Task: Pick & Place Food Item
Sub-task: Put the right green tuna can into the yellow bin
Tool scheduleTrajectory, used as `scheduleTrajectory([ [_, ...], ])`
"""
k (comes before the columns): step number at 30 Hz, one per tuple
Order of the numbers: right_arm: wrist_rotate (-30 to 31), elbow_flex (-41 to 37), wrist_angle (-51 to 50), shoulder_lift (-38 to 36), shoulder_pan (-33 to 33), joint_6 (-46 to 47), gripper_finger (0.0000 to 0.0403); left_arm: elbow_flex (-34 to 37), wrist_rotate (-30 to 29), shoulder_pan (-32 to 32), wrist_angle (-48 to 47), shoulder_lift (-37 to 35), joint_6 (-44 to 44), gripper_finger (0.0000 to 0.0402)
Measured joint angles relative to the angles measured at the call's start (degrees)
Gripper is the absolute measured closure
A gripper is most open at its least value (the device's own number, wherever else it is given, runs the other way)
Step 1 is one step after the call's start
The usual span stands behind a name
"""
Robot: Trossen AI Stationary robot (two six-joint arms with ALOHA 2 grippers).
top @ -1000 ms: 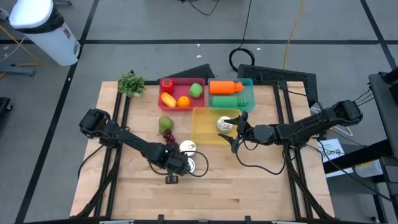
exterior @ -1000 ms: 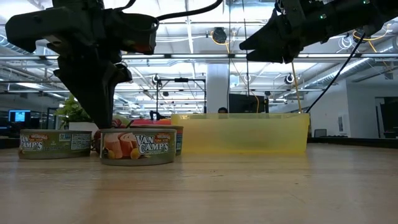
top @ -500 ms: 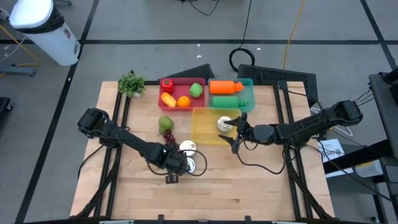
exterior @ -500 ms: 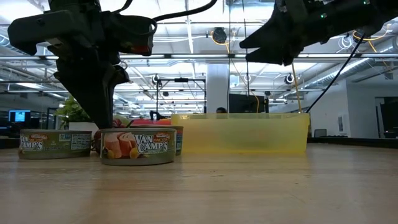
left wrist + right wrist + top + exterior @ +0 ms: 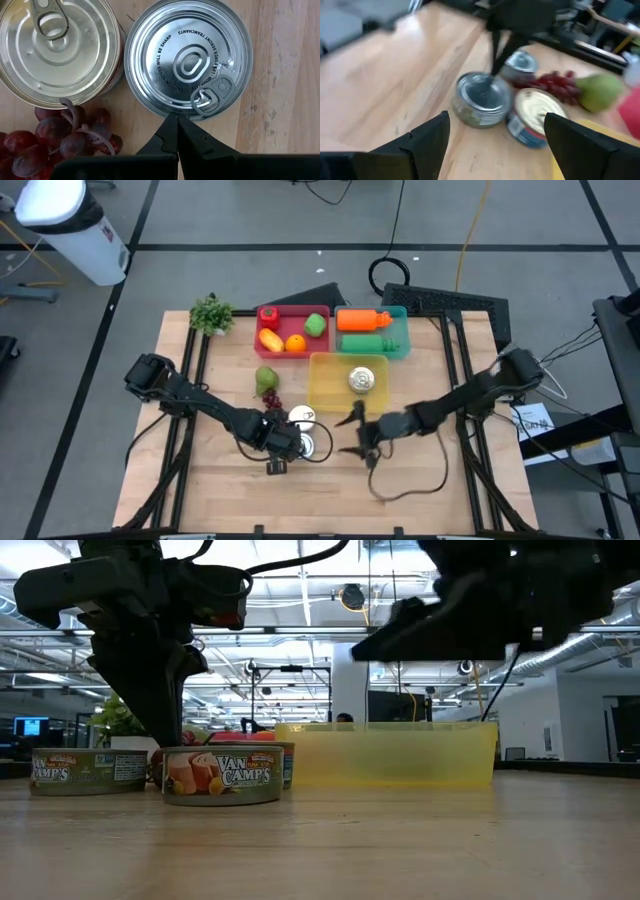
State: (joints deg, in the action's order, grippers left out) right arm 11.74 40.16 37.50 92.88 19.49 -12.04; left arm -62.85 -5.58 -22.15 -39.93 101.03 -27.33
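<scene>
From the front edge of the table, the nearest thing is the left gripper [image 5: 284,452], its fingers pressed together with nothing between them, tips resting at the rim of a tuna can [image 5: 313,444] on the bare wood. In the left wrist view the closed tips sit just at the edge of that tuna can [image 5: 189,57], close to its pull tab, with a second can [image 5: 59,50] touching alongside and red grapes [image 5: 55,142] just beside both.

The right gripper [image 5: 352,436] hangs just to the right of the same tuna can, jaws spread wide and holding nothing, pointing leftward at it across a short gap. From its own wrist camera the tuna can [image 5: 481,99] lies straight ahead between the spread fingers, with a blue-labelled can [image 5: 535,117] just to one side. So the can lies directly along the right gripper's line of approach; being round and flat, it has no long axis to line up with, and I'd judge the open right gripper the likelier one to take it.

Farther back is the yellow bin [image 5: 325,385] with one can [image 5: 361,380] already inside, then a pear [image 5: 266,380], and beyond those the red tray [image 5: 290,311] and teal tray [image 5: 401,330]
</scene>
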Motion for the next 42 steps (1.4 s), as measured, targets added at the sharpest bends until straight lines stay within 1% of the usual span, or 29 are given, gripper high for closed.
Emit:
scheduleTrajectory([
  [3,0.45,5.49,-0.58,7.75,0.90,-6.35,0.0094,0.00,0.01,0.00,-0.08,0.00,-0.20,0.0401],
  [7,5.39,13.08,-6.10,15.84,1.24,-15.45,0.0094,0.02,0.03,0.00,-0.47,0.04,-0.20,0.0401],
  [10,8.27,17.17,-11.08,20.79,1.24,-19.31,0.0094,0.02,0.03,0.00,-0.54,0.04,-0.20,0.0401],
  [12,9.68,19.03,-10.54,23.19,1.30,-21.92,0.0094,0.02,0.04,0.00,-0.61,0.04,-0.20,0.0401],
  [15,9.40,20.35,-6.76,26.02,1.28,-24.01,0.0095,0.03,0.03,0.00,-0.75,0.07,-0.20,0.0401],
  [18,8.88,20.59,-3.83,27.10,1.28,-26.39,0.0102,0.57,0.01,0.00,-0.34,0.04,-0.28,0.0401],
  [25,9.22,20.48,-4.48,27.28,1.26,-27.90,0.0124,2.57,-0.54,0.04,-0.02,-0.07,-1.88,0.0401],
  [30,9.11,20.41,-4.21,27.32,1.12,-27.85,0.0128,2.60,-0.25,0.04,1.28,-0.07,-1.91,0.0401],
  [34,6.87,20.37,-2.00,27.39,0.01,-28.44,0.0131,2.74,0.25,0.14,2.02,0.08,-1.66,0.0401],
  [36,5.49,20.33,-1.38,27.43,-0.62,-28.63,0.0136,2.90,1.53,0.37,2.36,0.52,-1.63,0.0401],
  [39,4.29,20.28,-0.47,27.47,-1.10,-29.13,0.0152,2.93,2.50,0.66,2.78,0.28,-1.70,0.0401],
  [42,3.37,20.26,0.16,27.50,-1.14,-29.20,0.0182,3.06,2.27,0.76,2.48,0.59,-1.69,0.0401],
])
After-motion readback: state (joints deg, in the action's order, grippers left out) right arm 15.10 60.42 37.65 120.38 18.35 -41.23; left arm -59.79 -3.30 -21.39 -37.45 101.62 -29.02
